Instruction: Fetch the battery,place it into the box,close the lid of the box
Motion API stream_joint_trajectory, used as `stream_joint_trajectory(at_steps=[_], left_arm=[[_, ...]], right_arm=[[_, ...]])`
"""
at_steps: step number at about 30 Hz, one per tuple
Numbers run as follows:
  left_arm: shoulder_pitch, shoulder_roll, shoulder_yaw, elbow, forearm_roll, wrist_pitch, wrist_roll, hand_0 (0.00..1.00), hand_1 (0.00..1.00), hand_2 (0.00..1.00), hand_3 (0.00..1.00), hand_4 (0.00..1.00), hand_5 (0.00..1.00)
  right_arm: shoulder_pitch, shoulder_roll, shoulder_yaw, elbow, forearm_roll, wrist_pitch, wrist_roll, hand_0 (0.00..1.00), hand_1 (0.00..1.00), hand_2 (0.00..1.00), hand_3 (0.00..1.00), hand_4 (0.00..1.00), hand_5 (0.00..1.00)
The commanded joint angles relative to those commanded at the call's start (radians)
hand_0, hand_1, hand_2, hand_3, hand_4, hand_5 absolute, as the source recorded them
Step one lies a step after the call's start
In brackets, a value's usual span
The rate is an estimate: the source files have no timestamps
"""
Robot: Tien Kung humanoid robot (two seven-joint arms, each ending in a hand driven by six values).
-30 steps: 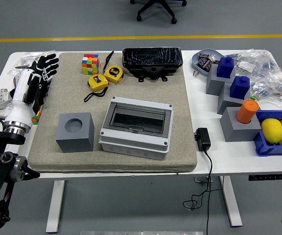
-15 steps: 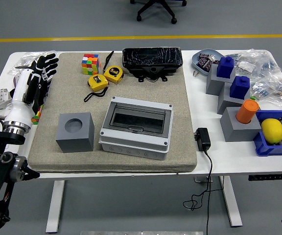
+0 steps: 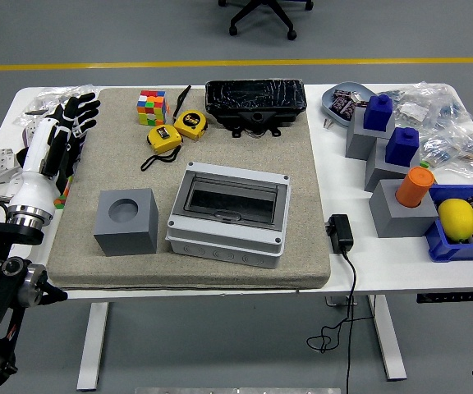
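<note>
The battery [image 3: 255, 100], a black oblong pack wrapped in shiny film, lies at the back of the grey mat [image 3: 302, 254]. The box [image 3: 230, 215], a grey enclosure with a clear hinged lid lying flat on top, sits in the middle of the mat, in front of the battery. My left hand [image 3: 74, 115] hovers at the table's left edge with its fingers spread and holds nothing. It is well to the left of both battery and box.
A Rubik's cube [image 3: 151, 107] and two yellow tape measures [image 3: 190, 123] lie left of the battery. A grey cube with a round hole [image 3: 126, 222] stands left of the box. A black adapter [image 3: 340, 232], grey blocks and a blue bin with a lemon [image 3: 456, 218] fill the right side.
My left hand has shifted very slightly; nothing else has moved.
</note>
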Motion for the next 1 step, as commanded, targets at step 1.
stream_joint_trajectory(at_steps=[1], left_arm=[[0.000, 0.000, 0.000, 0.000, 0.000, 0.000, 0.000, 0.804, 0.836, 0.800, 0.785, 0.998, 0.998]], right_arm=[[0.000, 0.000, 0.000, 0.000, 0.000, 0.000, 0.000, 0.881, 0.841, 0.784, 0.827, 0.998, 0.998]])
